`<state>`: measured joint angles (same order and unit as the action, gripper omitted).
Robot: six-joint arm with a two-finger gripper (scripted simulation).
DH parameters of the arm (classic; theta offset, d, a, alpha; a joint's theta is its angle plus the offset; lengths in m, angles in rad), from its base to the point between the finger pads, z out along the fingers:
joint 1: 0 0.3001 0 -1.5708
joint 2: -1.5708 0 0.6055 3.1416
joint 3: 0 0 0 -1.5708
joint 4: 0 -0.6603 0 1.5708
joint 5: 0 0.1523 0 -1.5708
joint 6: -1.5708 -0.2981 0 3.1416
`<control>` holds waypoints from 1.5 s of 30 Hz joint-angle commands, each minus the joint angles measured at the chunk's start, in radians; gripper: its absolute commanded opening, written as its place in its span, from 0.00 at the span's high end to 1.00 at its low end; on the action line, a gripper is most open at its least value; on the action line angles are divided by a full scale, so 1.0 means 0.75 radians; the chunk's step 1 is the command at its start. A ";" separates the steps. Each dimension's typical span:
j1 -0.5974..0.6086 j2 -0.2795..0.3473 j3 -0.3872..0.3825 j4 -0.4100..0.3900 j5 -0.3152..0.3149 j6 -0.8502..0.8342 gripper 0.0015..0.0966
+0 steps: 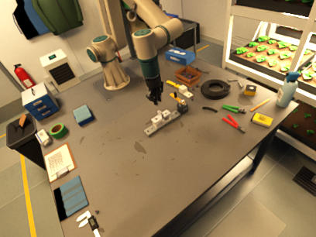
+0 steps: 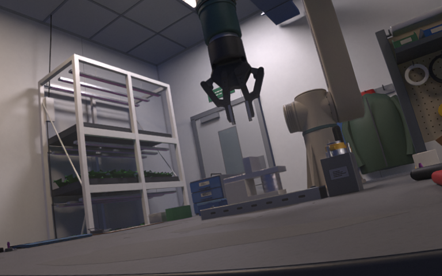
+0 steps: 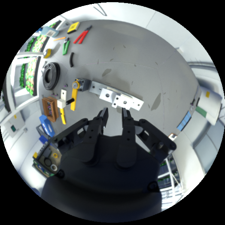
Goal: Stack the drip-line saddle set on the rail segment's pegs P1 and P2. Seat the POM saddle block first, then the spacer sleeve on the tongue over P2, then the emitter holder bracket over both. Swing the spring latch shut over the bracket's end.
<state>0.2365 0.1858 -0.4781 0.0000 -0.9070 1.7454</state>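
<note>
Near the middle of the grey bench the pale rail segment lies flat with white stacked parts seated on it, the top one a flat plate standing on posts. At the rail's right end sits a dark block carrying the yellow latch arm, which points away from the rail. My gripper hangs well above the bench, just behind the stacked parts, partly open and empty.
A brown parts tray stands behind the rail, with a blue box further back. A black hose coil, green and red pliers and a spray bottle lie to the right. A blue pad and green tape lie left.
</note>
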 commanded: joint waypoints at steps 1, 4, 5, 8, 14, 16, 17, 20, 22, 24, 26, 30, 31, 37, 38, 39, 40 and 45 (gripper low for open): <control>0.000 -0.001 0.002 0.001 0.000 0.039 0.65; 0.000 -0.001 0.002 0.001 0.000 0.167 0.65; 0.000 -0.001 0.002 0.001 0.000 0.207 0.65; 0.000 -0.001 0.002 0.001 0.000 0.314 0.65; 0.000 -0.001 0.002 0.001 0.000 0.455 0.65; 0.000 -0.001 0.002 0.001 0.000 0.478 0.65; 0.000 -0.001 0.002 0.001 0.000 0.485 0.65; 0.000 -0.001 0.002 0.001 0.000 0.495 0.65; 0.000 -0.001 0.002 0.001 0.000 0.496 0.65; 0.002 -0.001 0.001 0.001 0.000 0.495 0.65; 0.008 -0.004 -0.002 0.001 0.001 0.489 0.65; 0.045 -0.016 -0.016 0.000 0.003 0.453 0.65; 0.060 -0.020 -0.021 0.000 0.004 0.439 0.65; 0.177 -0.051 -0.058 0.000 0.010 0.324 0.65; 0.198 -0.055 -0.063 0.000 0.010 0.302 0.65; 0.220 -0.060 -0.068 0.000 0.011 0.280 0.65; 0.241 -0.064 -0.073 0.000 0.012 0.259 0.65; 0.327 -0.076 -0.088 0.001 0.014 0.173 0.65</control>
<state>0.4844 0.1284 -0.5457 -0.0003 -0.8965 1.8731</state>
